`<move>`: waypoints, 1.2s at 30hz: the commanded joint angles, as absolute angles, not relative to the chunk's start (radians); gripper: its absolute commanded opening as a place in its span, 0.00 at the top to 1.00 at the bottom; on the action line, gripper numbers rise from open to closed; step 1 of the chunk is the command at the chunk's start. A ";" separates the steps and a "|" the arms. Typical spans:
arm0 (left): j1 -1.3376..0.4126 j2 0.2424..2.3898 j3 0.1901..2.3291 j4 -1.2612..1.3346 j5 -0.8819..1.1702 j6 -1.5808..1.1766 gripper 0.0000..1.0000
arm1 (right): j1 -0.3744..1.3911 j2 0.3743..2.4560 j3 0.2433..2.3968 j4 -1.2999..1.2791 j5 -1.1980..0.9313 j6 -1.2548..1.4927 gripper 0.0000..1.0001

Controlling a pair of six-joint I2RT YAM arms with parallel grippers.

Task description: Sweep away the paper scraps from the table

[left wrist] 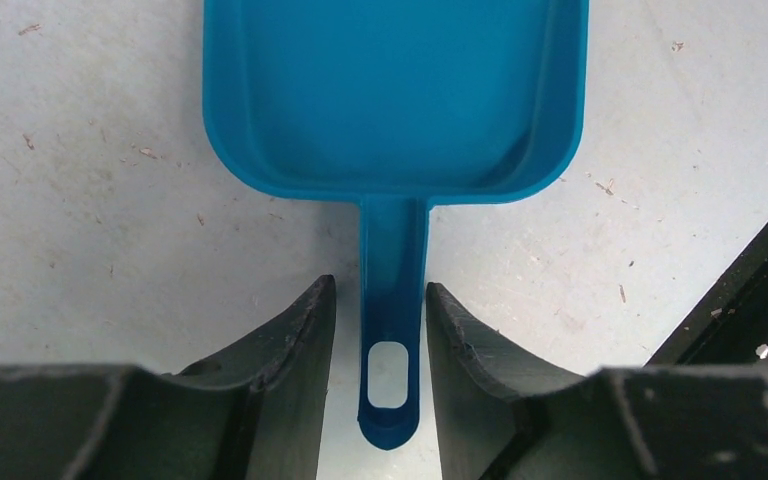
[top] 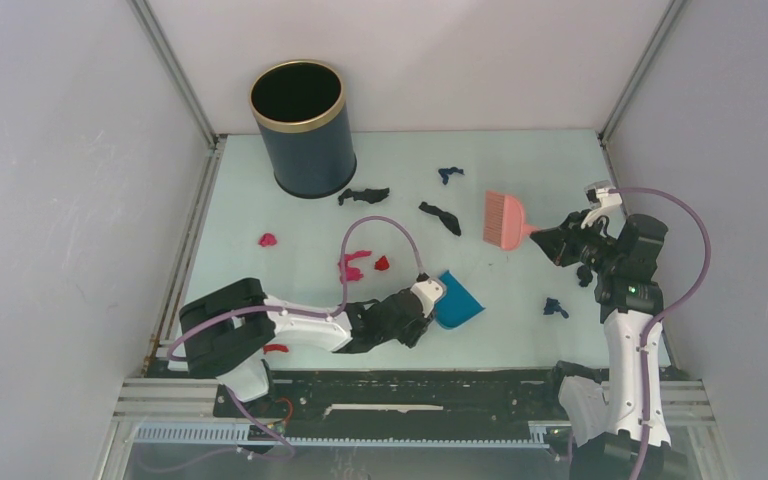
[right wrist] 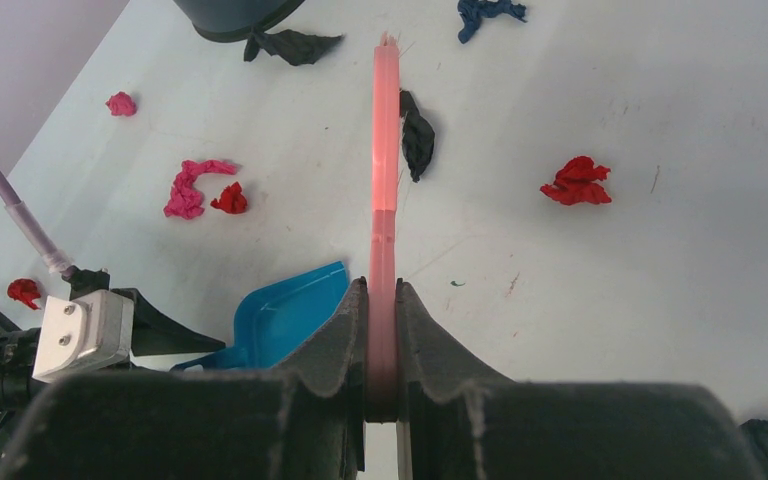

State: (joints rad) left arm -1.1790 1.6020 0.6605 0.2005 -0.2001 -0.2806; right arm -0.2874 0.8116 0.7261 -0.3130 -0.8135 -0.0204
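Paper scraps lie spread over the mint table (top: 520, 340): pink (top: 352, 265), red (top: 382, 263), pink-red (top: 267, 240), black (top: 363, 195), black (top: 441, 217), blue (top: 449, 174) and blue (top: 555, 308). My left gripper (top: 428, 312) is open, its fingers (left wrist: 300, 340) on either side of the blue dustpan's handle (left wrist: 392, 300), with a gap on the left side. The dustpan (top: 457, 300) lies flat and holds nothing. My right gripper (top: 545, 240) is shut on the handle of the pink brush (top: 505, 220), which is held edge-on (right wrist: 385, 150) above a black scrap (right wrist: 417, 130).
A dark round bin (top: 300, 125) with a gold rim stands at the back left. White walls and grey rails edge the table. A red scrap (right wrist: 575, 182) lies right of the brush. Another red scrap (top: 276, 348) sits by the left arm's base.
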 commanded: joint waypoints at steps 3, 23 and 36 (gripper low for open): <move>-1.186 1.606 0.648 0.113 -0.190 -0.291 0.60 | -0.290 0.794 0.726 -0.285 -0.819 -0.029 1.00; -1.228 1.367 0.980 -0.370 -0.134 -0.296 0.94 | -0.367 0.866 1.143 -0.803 -0.340 -0.399 1.00; -1.233 1.356 1.068 -0.626 -0.179 -0.272 0.98 | -0.500 0.922 0.973 -0.852 0.190 -0.647 1.00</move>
State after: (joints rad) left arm -1.2320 1.3666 1.0286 -0.5644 -0.1570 -0.2844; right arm -0.4801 0.9291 1.0603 -0.8715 0.0139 -0.5507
